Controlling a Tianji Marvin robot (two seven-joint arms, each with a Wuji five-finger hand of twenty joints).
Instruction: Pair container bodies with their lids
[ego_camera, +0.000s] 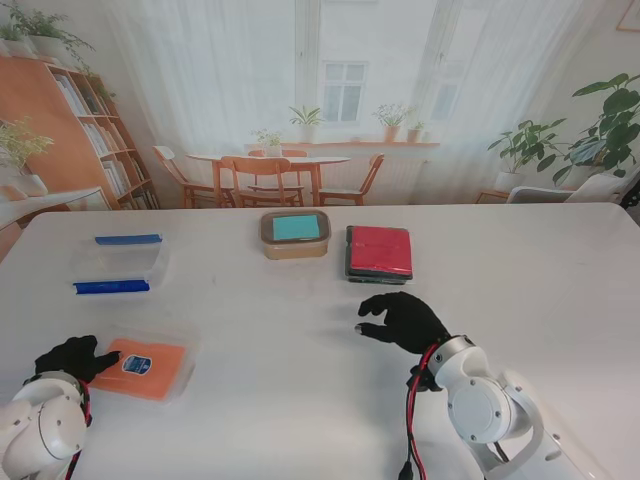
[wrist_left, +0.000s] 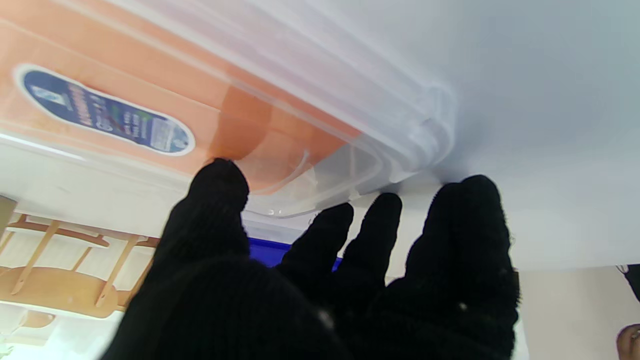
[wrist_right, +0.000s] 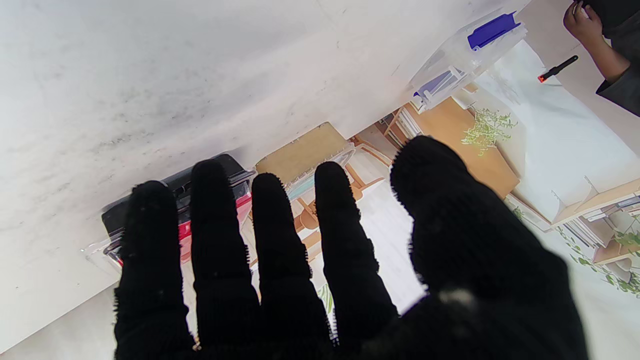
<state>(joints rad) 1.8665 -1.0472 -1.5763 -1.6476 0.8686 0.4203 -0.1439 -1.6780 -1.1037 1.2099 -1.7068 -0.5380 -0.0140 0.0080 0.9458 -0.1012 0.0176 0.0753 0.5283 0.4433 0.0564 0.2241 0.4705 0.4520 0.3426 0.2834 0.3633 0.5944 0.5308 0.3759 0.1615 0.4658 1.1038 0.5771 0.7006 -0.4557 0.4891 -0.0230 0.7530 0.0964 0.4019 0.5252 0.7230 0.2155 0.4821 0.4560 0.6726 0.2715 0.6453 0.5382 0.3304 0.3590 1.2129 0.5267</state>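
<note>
Fingertips of my left hand rest at the far left corner of the orange lid, spread and gripping nothing, though I can't quite tell whether they touch. A shallow scrape could skate that thin lid away. My right hand hovers open, nearer to me than the red container; reaching carelessly could knock it into the tan container. The clear box sits farther left.

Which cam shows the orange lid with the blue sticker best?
The stand view: the whole orange lid shows there, near-left on the table, with the left robot hand at its edge. The left wrist view gives only a close partial of its corner and sticker. The right wrist view does not show it.
</note>
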